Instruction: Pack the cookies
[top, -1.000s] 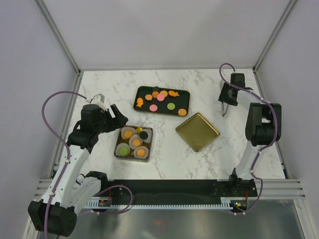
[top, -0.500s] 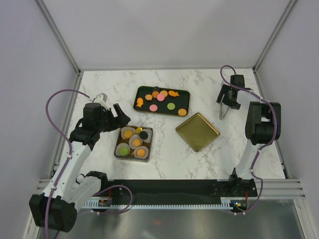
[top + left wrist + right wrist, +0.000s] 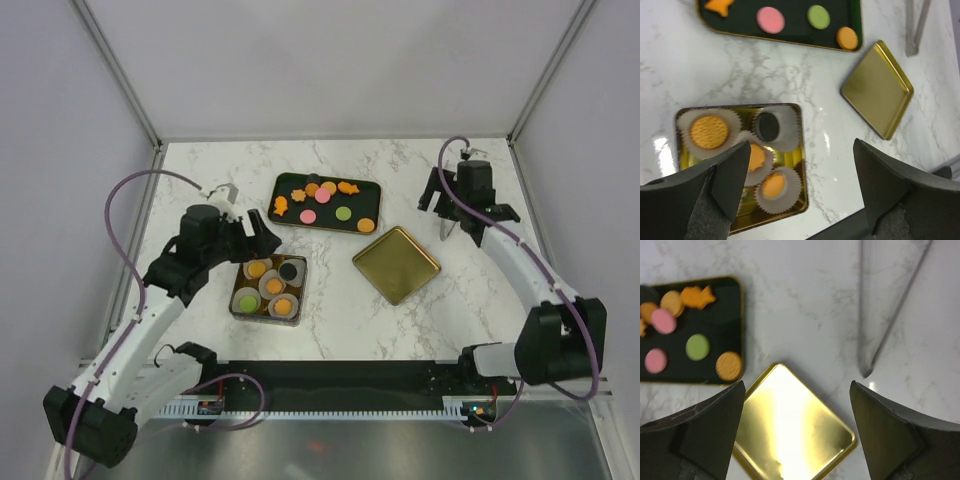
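Loose cookies (image 3: 322, 196), orange, pink and green, lie on a black tray (image 3: 357, 200) at the back middle. In front of it, a gold tin (image 3: 240, 303) holds white paper cups with orange cookies (image 3: 709, 132) and one dark piece (image 3: 769, 125). My left gripper (image 3: 262, 238) hovers open over the tin's right half (image 3: 801, 150), empty. My right gripper (image 3: 467, 213) stands open and empty above the marble behind the gold lid (image 3: 795, 425), and in the right wrist view the gripper (image 3: 797, 390) frames it. The tray's orange cookie (image 3: 730, 365) lies just left of the lid.
Metal tongs (image 3: 446, 224) lie on the marble at the right, beyond the lid (image 3: 396, 263); the right wrist view shows the tongs (image 3: 861, 315) as a V. Frame posts and grey walls bound the table.
The right gripper opened wide, let go of the tongs and the arm rose. The left arm reached further right over the tin.
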